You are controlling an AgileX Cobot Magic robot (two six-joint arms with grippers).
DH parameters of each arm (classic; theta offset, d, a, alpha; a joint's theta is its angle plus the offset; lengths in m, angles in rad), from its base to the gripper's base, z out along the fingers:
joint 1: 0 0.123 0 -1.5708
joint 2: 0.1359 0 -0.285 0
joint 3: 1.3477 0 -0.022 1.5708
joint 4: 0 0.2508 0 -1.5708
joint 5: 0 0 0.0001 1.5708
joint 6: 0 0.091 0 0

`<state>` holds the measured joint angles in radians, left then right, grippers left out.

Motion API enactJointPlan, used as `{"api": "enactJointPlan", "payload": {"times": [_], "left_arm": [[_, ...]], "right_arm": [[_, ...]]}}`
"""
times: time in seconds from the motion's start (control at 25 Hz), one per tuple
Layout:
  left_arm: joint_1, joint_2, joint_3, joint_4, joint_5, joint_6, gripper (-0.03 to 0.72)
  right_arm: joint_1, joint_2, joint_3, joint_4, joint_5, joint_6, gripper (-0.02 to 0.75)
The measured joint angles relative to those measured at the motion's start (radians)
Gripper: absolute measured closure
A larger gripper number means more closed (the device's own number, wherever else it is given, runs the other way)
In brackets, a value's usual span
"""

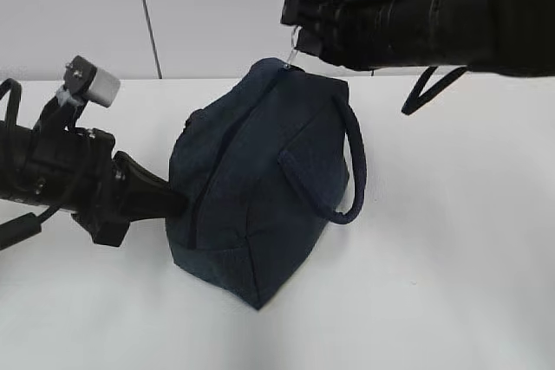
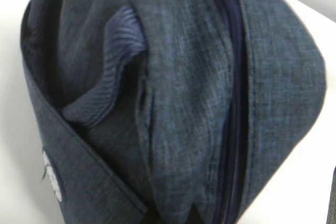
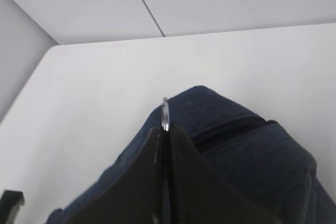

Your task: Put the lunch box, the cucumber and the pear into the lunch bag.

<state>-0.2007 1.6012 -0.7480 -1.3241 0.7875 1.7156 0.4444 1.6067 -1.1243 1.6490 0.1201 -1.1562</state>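
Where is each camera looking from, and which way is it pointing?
Exterior view: sits in front of the table, looking down at a slant at the bag; both arms show, the left gripper against the bag's side and the right gripper pinching the zipper ring.
Left wrist view: sits on the left arm, very close to the bag's zipper and handle; no gripper shows.
Right wrist view: sits on the right arm, looking along the closed fingers holding the ring.
All three share the bag.

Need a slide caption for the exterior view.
Right tool pinches the ring pull of the zipped lunch bag; left tool holds its end.
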Motion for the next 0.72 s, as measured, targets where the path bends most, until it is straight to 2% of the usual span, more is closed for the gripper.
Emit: {"api": "enactJointPlan", "payload": {"times": [0.08, 0.2, 0.4, 0.56, 0.72], "left_arm": [[0.0, 0.0, 0.004, -0.007, -0.004, 0.003, 0.683], [0.0, 0.0, 0.005, -0.007, -0.004, 0.003, 0.683], [-0.001, 0.0, 0.007, -0.007, -0.003, 0.003, 0.683], [-0.003, 0.0, 0.007, -0.007, -0.002, 0.004, 0.683], [-0.003, 0.0, 0.007, -0.007, -0.002, 0.004, 0.683]], "right_arm": [[-0.051, 0.044, -0.026, 0.083, 0.08, 0.0, 0.738], [-0.105, 0.113, -0.061, 0.13, 0.126, 0.035, 0.738], [-0.203, 0.236, -0.112, 0.14, 0.215, 0.14, 0.738], [-0.306, 0.378, -0.178, 0.14, 0.388, 0.289, 0.738], [-0.354, 0.512, -0.22, 0.14, 0.506, 0.448, 0.738]]}}
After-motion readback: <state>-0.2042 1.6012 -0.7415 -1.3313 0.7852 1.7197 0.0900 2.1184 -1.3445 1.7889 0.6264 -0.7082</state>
